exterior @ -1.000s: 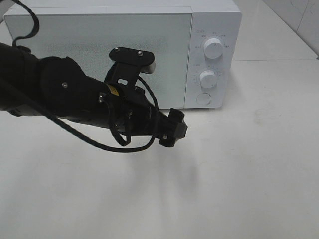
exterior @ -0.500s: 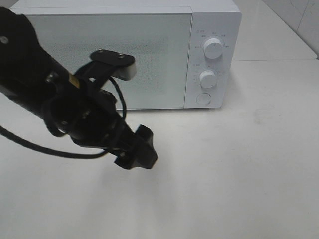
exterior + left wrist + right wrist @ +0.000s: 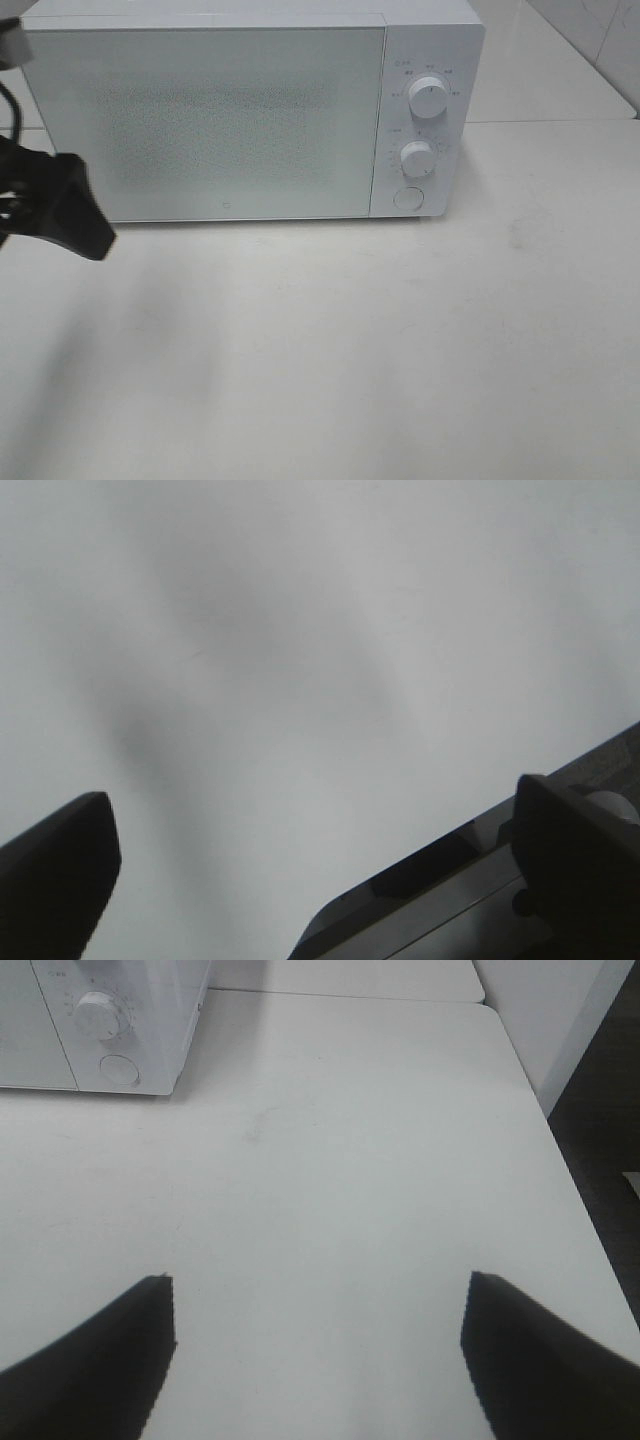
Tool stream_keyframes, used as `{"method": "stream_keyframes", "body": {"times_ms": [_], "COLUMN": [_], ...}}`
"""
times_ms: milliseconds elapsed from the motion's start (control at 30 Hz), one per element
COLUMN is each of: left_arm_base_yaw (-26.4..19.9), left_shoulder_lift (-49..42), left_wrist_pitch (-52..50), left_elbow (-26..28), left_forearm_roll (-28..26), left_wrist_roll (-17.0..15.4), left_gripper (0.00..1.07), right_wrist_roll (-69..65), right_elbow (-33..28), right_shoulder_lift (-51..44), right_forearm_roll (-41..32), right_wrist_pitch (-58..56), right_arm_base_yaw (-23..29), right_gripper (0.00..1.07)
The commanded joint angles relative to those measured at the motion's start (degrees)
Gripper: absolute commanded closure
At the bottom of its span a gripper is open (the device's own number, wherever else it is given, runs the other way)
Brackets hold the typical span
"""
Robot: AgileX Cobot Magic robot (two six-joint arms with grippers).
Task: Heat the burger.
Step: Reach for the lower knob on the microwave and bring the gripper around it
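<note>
The burger is out of view in every frame. The white microwave (image 3: 220,110) stands at the back of the table with its door shut; its corner also shows in the right wrist view (image 3: 110,1020). My left gripper (image 3: 315,860) is open, its dark fingers (image 3: 60,870) wide apart over bare white surface with nothing between them. In the high view only a black end of that arm (image 3: 65,205) shows at the far left edge, in front of the microwave's left corner. My right gripper (image 3: 315,1350) is open and empty above the table's right part.
Two round knobs (image 3: 430,97) (image 3: 417,158) and a round button (image 3: 407,198) sit on the microwave's right panel. The white table (image 3: 350,340) spreads in front of it. Its right edge (image 3: 560,1150) drops off to dark floor. A grey metal edge (image 3: 470,900) shows by the left gripper.
The left arm has swung from in front of the microwave door away to the left and now shows only at the left edge. The microwave and the right gripper have not moved.
</note>
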State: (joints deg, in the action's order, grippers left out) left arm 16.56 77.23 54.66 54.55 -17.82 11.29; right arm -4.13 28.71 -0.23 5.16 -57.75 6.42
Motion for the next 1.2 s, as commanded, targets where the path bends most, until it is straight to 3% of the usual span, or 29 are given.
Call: {"method": "stream_keyframes", "body": {"times_ms": [33, 200, 367, 500, 933, 1200], "left_arm_base_yaw": [-5.79, -14.61, -18.85, -19.02, -19.02, -19.02], "left_shoulder_lift": [-3.67, -9.91, -15.76, -19.82, -41.42, -55.23], "left_wrist_pitch": [4.41, 10.37, 12.55, 11.92, 10.54, 10.2], "left_elbow": [0.06, 0.06, -0.46, -2.58, -20.05, -21.94], "left_forearm_roll": [2.35, 7.73, 8.88, 9.4, 10.54, 10.43], "left_wrist_roll": [-2.46, -4.53, -5.79, -5.79, -5.79, -5.79], "left_gripper": [0.06, 0.06, 0.06, 0.06, 0.06, 0.06], "right_wrist_roll": [0.06, 0.06, 0.06, 0.06, 0.06, 0.06], "right_elbow": [-0.17, -0.17, -0.17, -0.17, -0.17, -0.17], "right_shoulder_lift": [-1.83, -1.83, -1.83, -1.83, -1.83, -1.83], "right_forearm_roll": [0.29, 0.29, 0.29, 0.29, 0.29, 0.29], "right_wrist_pitch": [0.8, 0.8, 0.8, 0.8, 0.8, 0.8], "right_arm_base_yaw": [-0.34, -0.34, -0.34, -0.34, -0.34, -0.34], "right_gripper": [0.31, 0.31, 0.31, 0.31, 0.31, 0.31]}}
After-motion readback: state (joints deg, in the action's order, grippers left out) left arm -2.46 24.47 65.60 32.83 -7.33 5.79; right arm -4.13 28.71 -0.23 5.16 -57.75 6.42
